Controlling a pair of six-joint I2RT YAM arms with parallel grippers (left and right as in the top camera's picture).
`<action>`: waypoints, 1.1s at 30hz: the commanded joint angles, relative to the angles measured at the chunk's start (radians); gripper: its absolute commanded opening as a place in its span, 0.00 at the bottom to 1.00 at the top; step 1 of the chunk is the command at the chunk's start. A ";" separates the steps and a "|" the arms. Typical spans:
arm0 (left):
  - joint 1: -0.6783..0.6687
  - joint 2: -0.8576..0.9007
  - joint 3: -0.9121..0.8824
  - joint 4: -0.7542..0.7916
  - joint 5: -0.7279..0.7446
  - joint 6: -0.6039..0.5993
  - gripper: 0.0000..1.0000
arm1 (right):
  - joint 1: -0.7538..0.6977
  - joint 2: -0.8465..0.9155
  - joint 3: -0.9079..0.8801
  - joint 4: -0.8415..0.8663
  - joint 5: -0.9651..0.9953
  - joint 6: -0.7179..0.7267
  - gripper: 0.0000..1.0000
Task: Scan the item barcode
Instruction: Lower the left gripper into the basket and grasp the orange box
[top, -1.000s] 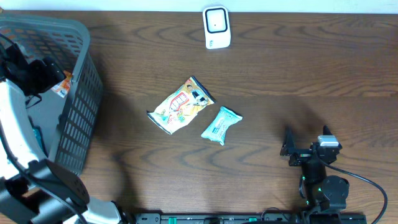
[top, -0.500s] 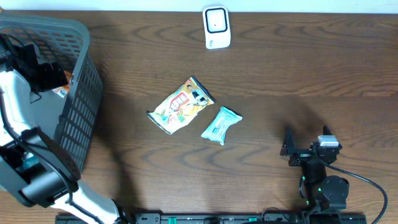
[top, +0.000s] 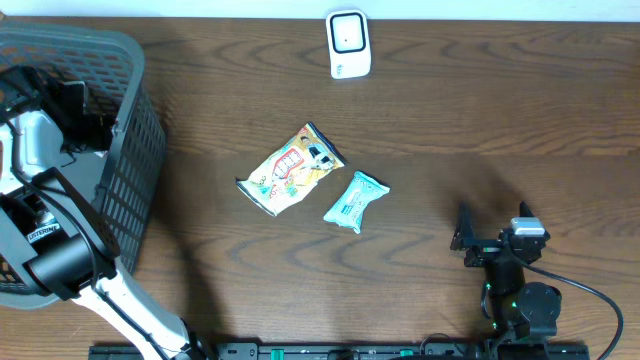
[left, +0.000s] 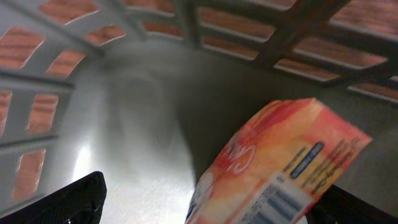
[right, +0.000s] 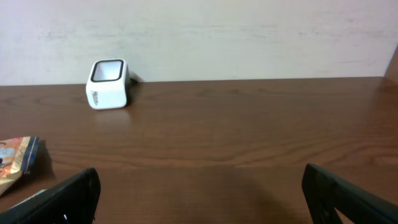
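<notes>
My left gripper (top: 92, 130) is down inside the grey basket (top: 130, 190) at the table's left edge. In the left wrist view it (left: 208, 208) stands open, and an orange packet (left: 280, 155) with its barcode (left: 277, 205) facing up lies between the fingers, nearer the right one. I cannot tell whether a finger touches it. The arm hides this packet in the overhead view. The white scanner (top: 349, 44) stands at the back middle of the table and shows too in the right wrist view (right: 108, 84). My right gripper (top: 493, 224) rests open at the front right, its jaws (right: 202, 199) holding nothing.
A yellow snack packet (top: 292, 168) and a teal packet (top: 355, 200) lie side by side mid-table. The yellow one's corner (right: 15, 158) shows at the left of the right wrist view. The basket's slatted wall (left: 261, 37) rises close behind the orange packet.
My left arm has swung right and down inside the basket, covering the orange packet that showed in the overhead view before. The right arm has not moved.
</notes>
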 joint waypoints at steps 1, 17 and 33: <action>0.001 0.013 0.008 0.018 0.120 0.025 0.98 | -0.010 -0.005 -0.002 -0.004 0.005 -0.011 0.99; 0.001 0.001 0.006 -0.118 0.155 -0.021 0.11 | -0.010 -0.005 -0.002 -0.004 0.005 -0.011 0.99; 0.009 -0.497 0.006 -0.145 0.019 -0.416 0.07 | -0.010 -0.005 -0.002 -0.004 0.005 -0.011 0.99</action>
